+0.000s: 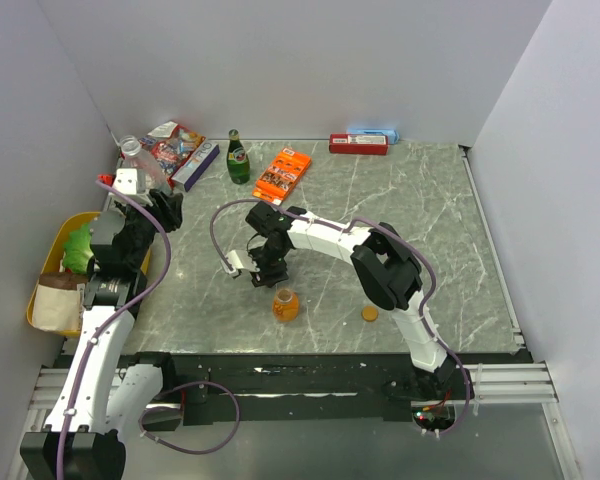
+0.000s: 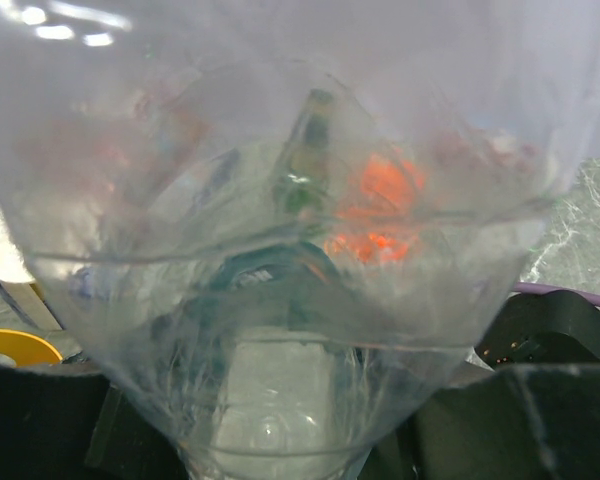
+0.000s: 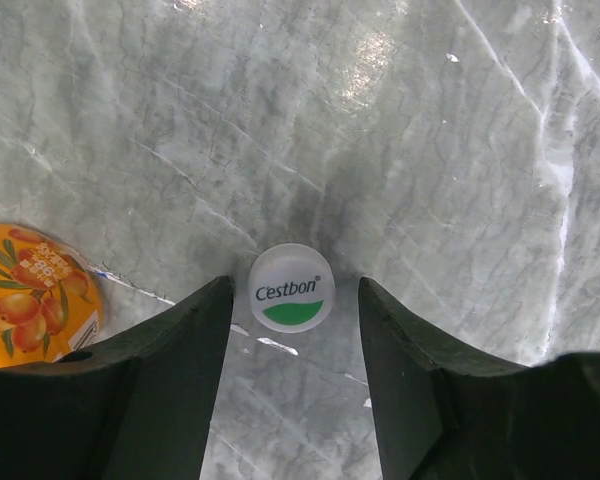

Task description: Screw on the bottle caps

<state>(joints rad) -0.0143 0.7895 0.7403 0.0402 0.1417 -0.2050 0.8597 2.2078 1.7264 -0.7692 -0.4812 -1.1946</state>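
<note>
Cap pickup: right end effector [image 3: 295,300] open around white cap [image 3: 292,288] on worktop [image 3: 430,150], just beside orange bottle [image 3: 30,290]; next, close on cap and lift; left end effector [image 2: 270,450] against clear bottle [image 2: 300,300], grip unclear.

A grey-green marbled stone tabletop [image 1: 420,230] with pale veins fills the middle of the scene. It is closed in on three sides by plain white panels: a back wall [image 1: 310,60], a left wall [image 1: 30,120] and a right wall [image 1: 560,150]. A black strip [image 1: 320,362] runs along the near edge, with silver aluminium rails [image 1: 510,378] just beyond it. In the right wrist view, soft overhead light leaves a bright glare patch [image 3: 375,50] on the stone.
</note>
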